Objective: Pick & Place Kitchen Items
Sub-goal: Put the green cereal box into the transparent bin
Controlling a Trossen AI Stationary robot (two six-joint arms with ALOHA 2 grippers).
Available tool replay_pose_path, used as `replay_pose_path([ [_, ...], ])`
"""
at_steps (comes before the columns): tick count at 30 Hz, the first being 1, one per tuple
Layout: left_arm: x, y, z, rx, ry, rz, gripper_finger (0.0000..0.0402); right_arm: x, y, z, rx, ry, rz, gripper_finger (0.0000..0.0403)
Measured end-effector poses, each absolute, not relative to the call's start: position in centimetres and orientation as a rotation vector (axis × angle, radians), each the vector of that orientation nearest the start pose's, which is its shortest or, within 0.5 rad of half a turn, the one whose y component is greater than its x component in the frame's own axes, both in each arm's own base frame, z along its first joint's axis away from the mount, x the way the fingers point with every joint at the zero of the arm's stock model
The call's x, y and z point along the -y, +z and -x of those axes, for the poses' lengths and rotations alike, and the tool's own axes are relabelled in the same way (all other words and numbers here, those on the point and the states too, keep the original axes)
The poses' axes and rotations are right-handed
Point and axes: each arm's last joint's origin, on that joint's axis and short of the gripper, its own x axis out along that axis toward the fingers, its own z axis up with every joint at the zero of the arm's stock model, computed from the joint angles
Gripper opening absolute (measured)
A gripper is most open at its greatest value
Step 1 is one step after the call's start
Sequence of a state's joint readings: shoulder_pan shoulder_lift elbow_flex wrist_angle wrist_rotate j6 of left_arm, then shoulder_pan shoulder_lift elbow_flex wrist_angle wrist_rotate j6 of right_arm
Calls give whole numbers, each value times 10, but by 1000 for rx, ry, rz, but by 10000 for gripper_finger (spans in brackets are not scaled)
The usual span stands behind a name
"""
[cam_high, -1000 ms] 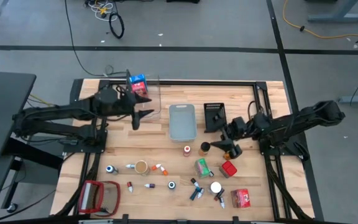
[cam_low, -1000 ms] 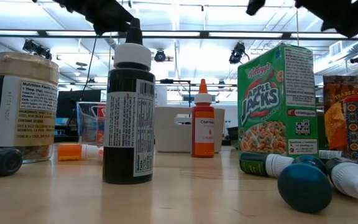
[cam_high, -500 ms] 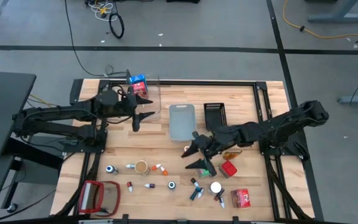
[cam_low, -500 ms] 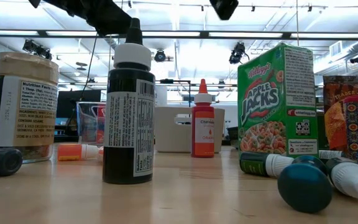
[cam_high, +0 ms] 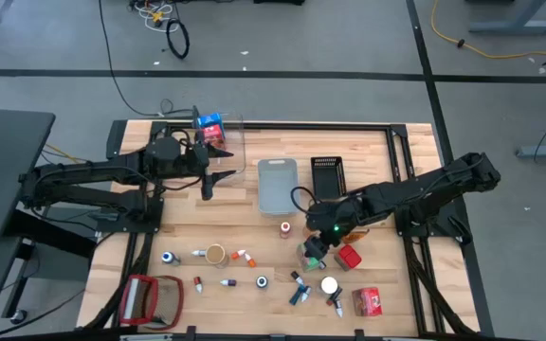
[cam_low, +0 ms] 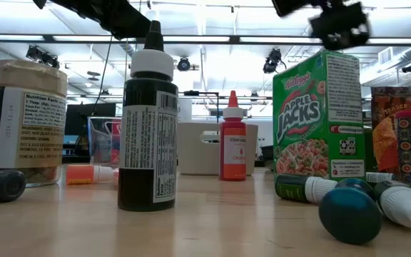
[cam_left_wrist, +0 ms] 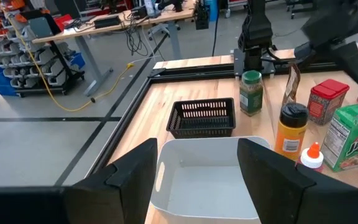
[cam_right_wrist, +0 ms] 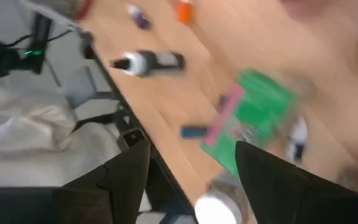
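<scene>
- The right gripper (cam_high: 317, 248) hung just above the green cereal box (cam_high: 311, 254) in the middle of the table (cam_high: 387, 284). Its two fingers (cam_right_wrist: 126, 171) stood wide apart, and nothing was between them.
- The green box stood upright, with a red tub (cam_high: 349, 258) just beside it.
- The left gripper (cam_high: 214, 173) waited over the far left part of the table, next to the clear bin (cam_high: 237, 142). Its fingers (cam_left_wrist: 132, 177) were apart and held nothing.
- A blue carton (cam_high: 210, 124) sat at the clear bin's far corner.
- The grey bin (cam_high: 278, 186) and the black basket (cam_high: 328, 176) stood side by side in the middle.
- Small bottles (cam_high: 243, 256) and a jar (cam_high: 216, 254) were spread along the near side.
- A red packet (cam_high: 367, 301) lay near the front right corner.
</scene>
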State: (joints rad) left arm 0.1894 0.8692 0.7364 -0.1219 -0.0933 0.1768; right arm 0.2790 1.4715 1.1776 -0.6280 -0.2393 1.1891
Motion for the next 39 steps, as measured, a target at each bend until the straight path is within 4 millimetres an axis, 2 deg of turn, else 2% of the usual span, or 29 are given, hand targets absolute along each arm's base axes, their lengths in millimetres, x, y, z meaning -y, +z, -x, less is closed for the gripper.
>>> replay_pose_path([
  [3, -39, 308, -190, -279, 258, -161, 232, -90, 272, -288, -1119, -165, -1099, 262],
  [9, -39, 308, -190, -280, 258, -166, 232, -85, 264, -288, -1041, -275, -1010, 272],
  [15, -39, 308, -190, -281, 258, -166, 232, -87, 268, -294, -952, -229, -968, 262],
  [21, -39, 308, -190, -280, 258, -166, 232, -88, 271, -294, -983, -192, -1000, 252],
  [23, -39, 308, -190, -280, 258, -166, 232, -90, 274, -297, -970, -124, -1028, 251],
  [28, -39, 309, -190, -273, 259, -167, 232, -97, 292, -311, -783, 86, -1038, 251],
  [34, -39, 309, -190, -272, 260, -167, 232, -97, 281, -312, -851, 19, -1044, 251],
  [36, -39, 309, -190, -272, 260, -167, 232, -101, 283, -322, -846, 89, -1051, 251],
  [39, -40, 309, -190, -270, 281, -169, 232, -109, 304, -343, -796, 205, -986, 250],
])
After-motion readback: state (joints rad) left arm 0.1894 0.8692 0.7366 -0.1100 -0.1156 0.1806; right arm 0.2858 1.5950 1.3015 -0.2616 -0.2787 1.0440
